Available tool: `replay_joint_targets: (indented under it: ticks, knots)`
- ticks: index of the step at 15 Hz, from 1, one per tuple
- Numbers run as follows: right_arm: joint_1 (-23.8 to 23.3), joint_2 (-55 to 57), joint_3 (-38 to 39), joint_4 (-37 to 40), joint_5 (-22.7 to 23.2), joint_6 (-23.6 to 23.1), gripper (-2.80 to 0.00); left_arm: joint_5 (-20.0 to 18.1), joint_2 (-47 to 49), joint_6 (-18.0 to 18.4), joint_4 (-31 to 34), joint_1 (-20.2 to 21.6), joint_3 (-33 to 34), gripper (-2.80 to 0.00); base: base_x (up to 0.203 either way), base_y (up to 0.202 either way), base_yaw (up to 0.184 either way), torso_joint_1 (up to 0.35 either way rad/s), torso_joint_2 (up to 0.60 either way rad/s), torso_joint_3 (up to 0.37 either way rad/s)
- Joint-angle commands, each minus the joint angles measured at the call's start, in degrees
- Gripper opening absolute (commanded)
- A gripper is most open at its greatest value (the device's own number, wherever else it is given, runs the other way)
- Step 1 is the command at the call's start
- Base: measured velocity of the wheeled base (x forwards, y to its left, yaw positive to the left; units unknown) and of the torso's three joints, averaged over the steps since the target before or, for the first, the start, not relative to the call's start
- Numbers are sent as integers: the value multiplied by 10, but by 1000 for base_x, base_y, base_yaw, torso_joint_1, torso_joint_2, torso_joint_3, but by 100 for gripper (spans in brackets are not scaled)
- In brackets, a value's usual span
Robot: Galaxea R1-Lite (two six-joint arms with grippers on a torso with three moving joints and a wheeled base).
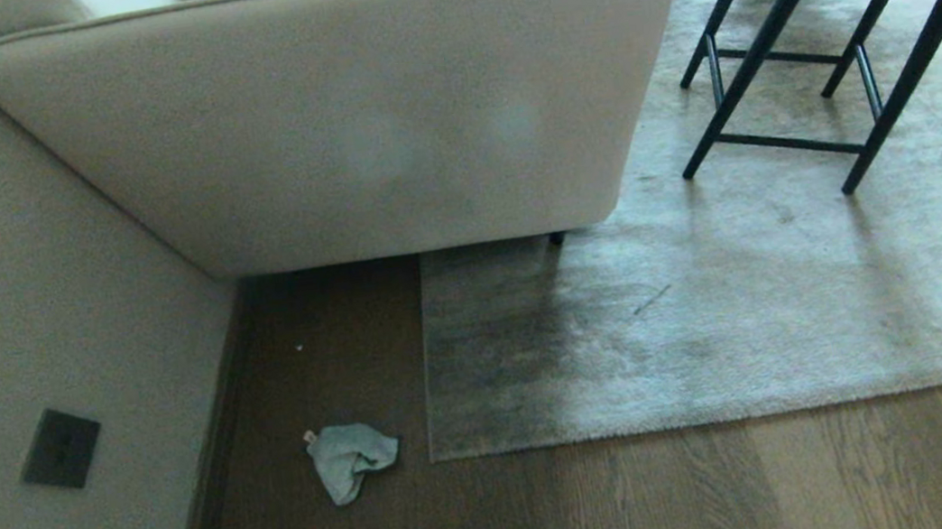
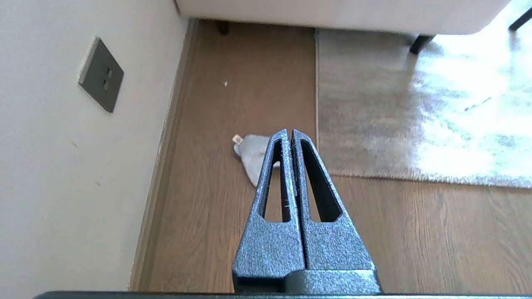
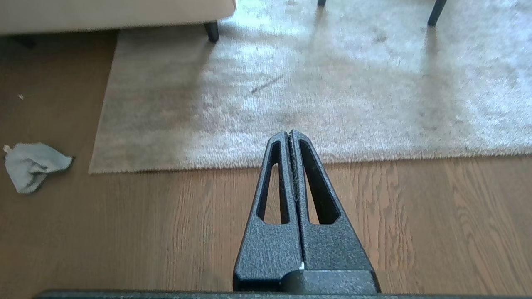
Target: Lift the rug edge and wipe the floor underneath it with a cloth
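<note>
the rug [image 1: 714,314] lies flat on the floor [image 1: 505,524], its square corner near the middle of the head view and its straight front edge running off toward the robot's right. none of the edge is lifted. the cloth [image 1: 351,459] sits crumpled on the bare floor just beside that corner, on the robot's left of the rug, close to it but not touching, between the rug and the wall [image 1: 11,361]. a dark strip of baseboard [image 1: 215,462] runs along the foot of the wall, and a dark wall plate [image 1: 60,449] is set low in it. a pale sofa [image 1: 342,117] stands behind, one short leg resting on the rug. further right a stool [image 1: 840,25] with dark legs stands on the rug.

neither arm shows in the head view. in its own wrist view the left claw [image 2: 289,132] is closed with nothing in it, held above the floor, its tips overlapping the cloth in the picture. the right claw [image 3: 289,133] is likewise closed and empty, held above bare floor with its tips lined up on the rug's front edge.
</note>
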State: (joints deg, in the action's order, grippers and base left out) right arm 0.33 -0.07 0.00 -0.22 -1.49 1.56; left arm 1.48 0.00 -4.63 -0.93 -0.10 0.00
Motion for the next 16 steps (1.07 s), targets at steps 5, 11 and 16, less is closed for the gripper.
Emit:
replay_joint_targets:
  ticks: [5,11,16]
  knots:
    - [0,1,0,0,0,0,-280,0,0,-1,-1,0,0,-280,0,0,0,-1,3,206]
    - [0,1,0,0,0,0,-280,-1,0,-2,-1,0,0,-280,0,0,0,4,-1,202]
    - [0,1,0,0,0,0,-280,0,0,-4,0,0,0,-280,0,0,0,1,1,200]
